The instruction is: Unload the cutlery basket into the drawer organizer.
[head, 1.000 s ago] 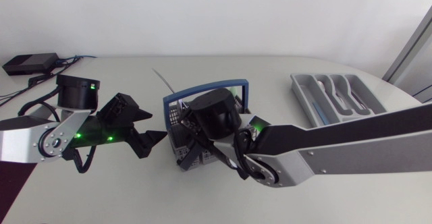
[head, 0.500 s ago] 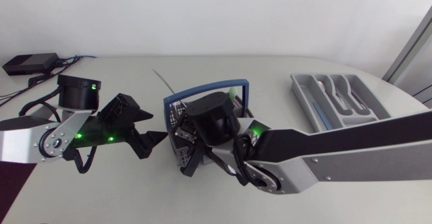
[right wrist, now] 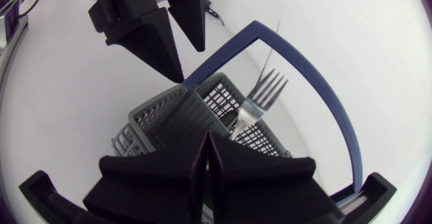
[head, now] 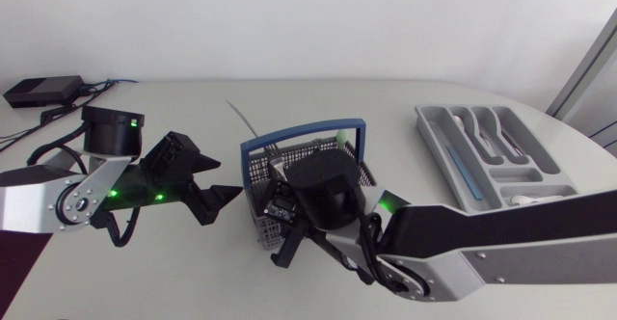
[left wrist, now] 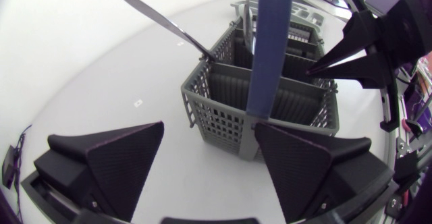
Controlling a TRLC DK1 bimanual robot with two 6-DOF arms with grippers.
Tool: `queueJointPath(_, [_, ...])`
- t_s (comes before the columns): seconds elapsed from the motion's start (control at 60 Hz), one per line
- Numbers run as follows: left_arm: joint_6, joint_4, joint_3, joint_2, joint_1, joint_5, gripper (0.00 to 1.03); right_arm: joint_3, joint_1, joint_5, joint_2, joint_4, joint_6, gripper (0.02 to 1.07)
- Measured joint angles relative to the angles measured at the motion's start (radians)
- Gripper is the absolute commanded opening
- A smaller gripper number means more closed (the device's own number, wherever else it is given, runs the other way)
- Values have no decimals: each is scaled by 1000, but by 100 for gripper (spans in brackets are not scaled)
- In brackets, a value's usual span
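Note:
The grey mesh cutlery basket (head: 333, 171) with its blue handle (head: 307, 132) stands mid-table. A knife (head: 241, 116) leans out of its far left corner, and a fork (right wrist: 260, 99) stands upright in it. My left gripper (head: 220, 180) is open just left of the basket; in the left wrist view its fingers (left wrist: 125, 160) flank the basket's near wall (left wrist: 270, 109) without touching it. My right gripper (head: 285, 248) hangs shut over the basket's front left corner, and I see nothing between its fingers (right wrist: 169, 166). The grey drawer organizer (head: 431, 132) lies at the far right with several pieces in it.
A black box (head: 40, 91) with cables sits at the table's far left corner. My right arm's thick forearm (head: 482, 243) crosses the front right of the table. Bare table lies between the basket and the organizer.
My right arm has drawn back toward the table's front, uncovering the basket, which now stands slightly further right. My left arm has kept still.

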Motion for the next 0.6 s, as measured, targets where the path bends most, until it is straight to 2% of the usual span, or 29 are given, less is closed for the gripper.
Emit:
queueJointPath(0.233, [0,0,6,-6,0,0,94,-33,0,0,0,31,0,8])
queueJointPath(0.317, [0,0,6,-6,0,0,94,-37,-1,1,-6,31,0,12])
queueJointPath(0.35, [0,0,6,-6,0,0,94,-37,-3,1,-8,31,0,15])
queueJointPath(0.4, [0,0,6,-6,0,0,94,-37,-10,0,-11,31,5,28])
queueJointPath(0.45, [0,0,6,-6,0,0,94,-37,-19,0,-16,31,9,36])
queueJointPath(0.6, [0,0,6,-6,0,0,94,-32,-55,-19,-26,15,53,46])
